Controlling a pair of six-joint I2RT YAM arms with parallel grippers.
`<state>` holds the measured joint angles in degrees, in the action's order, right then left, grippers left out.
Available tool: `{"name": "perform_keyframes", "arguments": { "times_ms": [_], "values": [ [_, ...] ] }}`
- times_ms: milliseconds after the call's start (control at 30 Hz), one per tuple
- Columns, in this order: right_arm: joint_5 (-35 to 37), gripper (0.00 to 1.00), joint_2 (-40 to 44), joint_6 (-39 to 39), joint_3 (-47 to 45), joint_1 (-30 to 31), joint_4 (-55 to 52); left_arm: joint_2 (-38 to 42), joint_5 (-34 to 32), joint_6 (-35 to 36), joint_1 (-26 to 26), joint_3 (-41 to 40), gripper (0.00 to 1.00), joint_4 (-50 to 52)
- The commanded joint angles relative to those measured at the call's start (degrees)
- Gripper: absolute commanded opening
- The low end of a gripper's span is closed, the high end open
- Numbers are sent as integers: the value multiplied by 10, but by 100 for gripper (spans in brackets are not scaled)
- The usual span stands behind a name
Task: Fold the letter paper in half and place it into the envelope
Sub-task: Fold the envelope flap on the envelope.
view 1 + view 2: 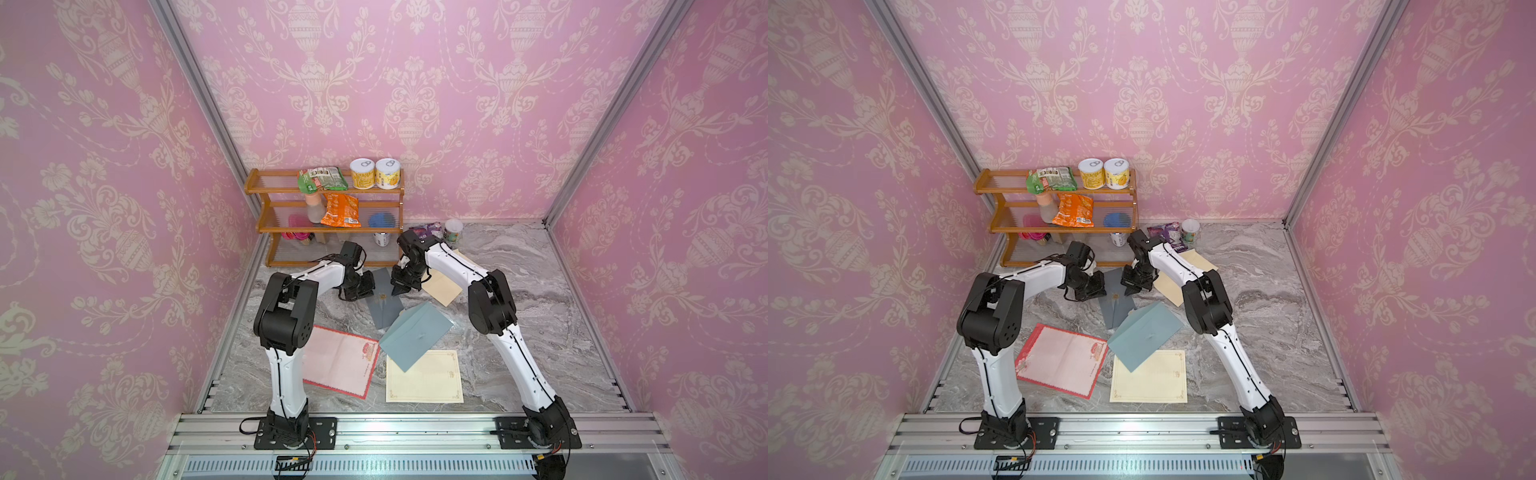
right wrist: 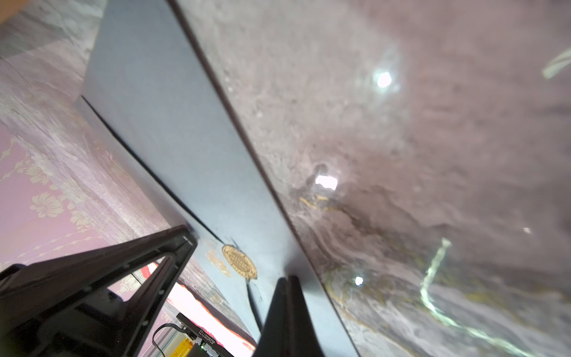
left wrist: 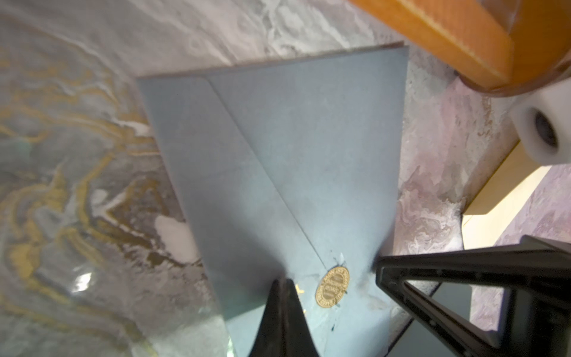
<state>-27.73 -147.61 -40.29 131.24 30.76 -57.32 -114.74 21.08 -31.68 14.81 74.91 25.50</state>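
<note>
Envelope (image 1: 384, 308), dark slate blue, lies flat on the marble worktop (image 1: 519, 291) just in front of the wooden shelf rack (image 1: 286, 229). The left fingers (image 3: 282, 309) and right fingers (image 2: 287, 309) come down onto its face from opposite sides, each tip just beside the gold seal (image 3: 332, 287). Both pairs are clenched to a point, with nothing visibly between them. Both arms reach forward, with the wrists bent down and converging over the envelope. The cream letter paper (image 1: 432, 382) and pink letter paper (image 1: 345, 365) lie unfolded nearer the arm bases, well apart from the fingers. A teal envelope (image 1: 415, 334) overlaps the cream sheet's corner and the dark envelope's near end. The dark envelope's pointed flap is down, with the seal at its tip.
</note>
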Motion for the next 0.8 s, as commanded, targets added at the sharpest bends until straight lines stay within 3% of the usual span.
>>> {"name": "perform_keyframes", "arguments": {
  "times_ms": [0, 167, 267, 300, 433, 567, 700, 767],
  "values": [
    [49, 0, -52, 8, -21, -1, -37, -13, -44, 38, 6, 2, 0, 81],
    [33, 0, -11, 22, -3, -5, -15, -18, -65, 63, 22, 64, 0, 122],
    [24, 0, 26, 19, -15, -17, -4, -17, -77, 79, 26, 99, 7, 145],
    [20, 5, 38, 18, -24, -21, 0, -17, -79, 85, 28, 109, 11, 150],
    [9, 47, 94, 13, -89, -43, 32, -24, -88, 115, 36, 150, 27, 177],
    [2, 78, 142, 12, -138, -61, 49, -36, -95, 144, 44, 184, 46, 201],
    [-7, 96, 174, 7, -176, -74, 65, -55, -92, 161, 56, 214, 61, 215],
    [-9, 100, 186, 6, -187, -77, 68, -69, -95, 167, 66, 232, 64, 224]
  ]
}}
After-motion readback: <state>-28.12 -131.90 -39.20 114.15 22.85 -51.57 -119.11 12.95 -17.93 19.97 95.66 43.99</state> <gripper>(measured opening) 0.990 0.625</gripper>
